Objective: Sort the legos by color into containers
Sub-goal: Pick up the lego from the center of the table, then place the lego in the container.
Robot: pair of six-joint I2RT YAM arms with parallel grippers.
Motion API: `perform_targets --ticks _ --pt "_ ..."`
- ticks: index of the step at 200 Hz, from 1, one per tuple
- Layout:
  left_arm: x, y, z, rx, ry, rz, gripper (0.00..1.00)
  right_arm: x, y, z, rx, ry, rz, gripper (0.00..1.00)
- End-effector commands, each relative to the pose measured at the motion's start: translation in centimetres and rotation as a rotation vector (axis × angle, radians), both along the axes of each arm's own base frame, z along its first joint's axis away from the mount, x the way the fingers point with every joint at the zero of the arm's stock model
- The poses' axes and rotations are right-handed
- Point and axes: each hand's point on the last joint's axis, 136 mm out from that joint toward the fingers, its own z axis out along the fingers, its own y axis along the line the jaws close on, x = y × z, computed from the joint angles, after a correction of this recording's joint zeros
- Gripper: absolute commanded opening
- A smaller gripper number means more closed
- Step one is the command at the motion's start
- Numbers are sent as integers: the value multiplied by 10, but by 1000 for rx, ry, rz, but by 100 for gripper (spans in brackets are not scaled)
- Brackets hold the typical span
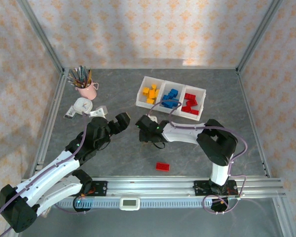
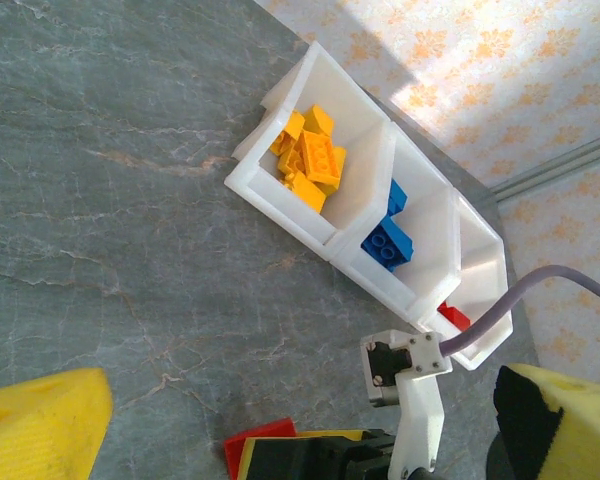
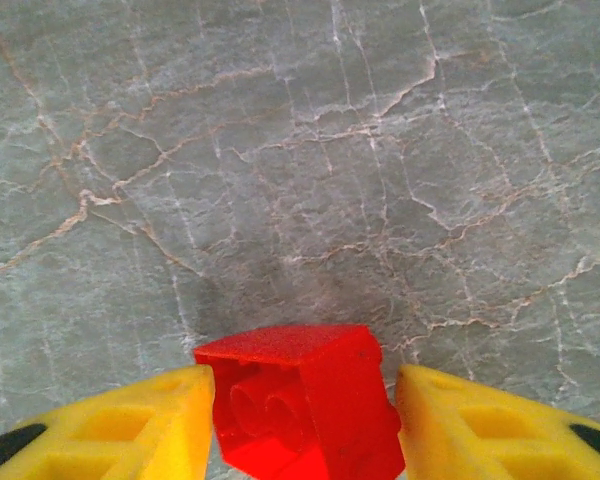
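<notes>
The white three-compartment tray [image 1: 140,94] sits mid-table, holding yellow legos [image 1: 151,93] on the left, blue legos [image 1: 171,98] in the middle and red legos [image 1: 190,104] on the right. In front of the tray, my right gripper [image 1: 142,129] is closing on a tilted red lego [image 3: 290,350], just above the table, hollow underside facing the camera. Another red lego [image 1: 163,166] lies flat nearer the arm bases. My left gripper [image 1: 121,121] stands open and empty just left of the right gripper, its yellow fingers [image 2: 40,420] wide apart, facing the tray [image 2: 280,205].
A pink pencil cup [image 1: 87,90] stands at the back left, with a small white device [image 1: 82,105] in front of it. The right arm's purple cable [image 2: 550,290] loops over the tray's blue middle compartment. Bare grey table lies left of and in front of both grippers.
</notes>
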Motion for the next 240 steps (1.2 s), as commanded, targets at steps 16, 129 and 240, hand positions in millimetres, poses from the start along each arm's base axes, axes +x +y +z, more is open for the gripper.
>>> perform_targets --ticks 16,129,240 --pt "1 3 -3 -1 9 13 99 5 -1 -2 -35 -19 3 44" --pt "11 -13 10 -17 -5 -41 99 28 -28 50 77 -84 -73 26" --pt "42 -86 11 -83 28 -246 99 124 -201 116 50 -244 -440 25"
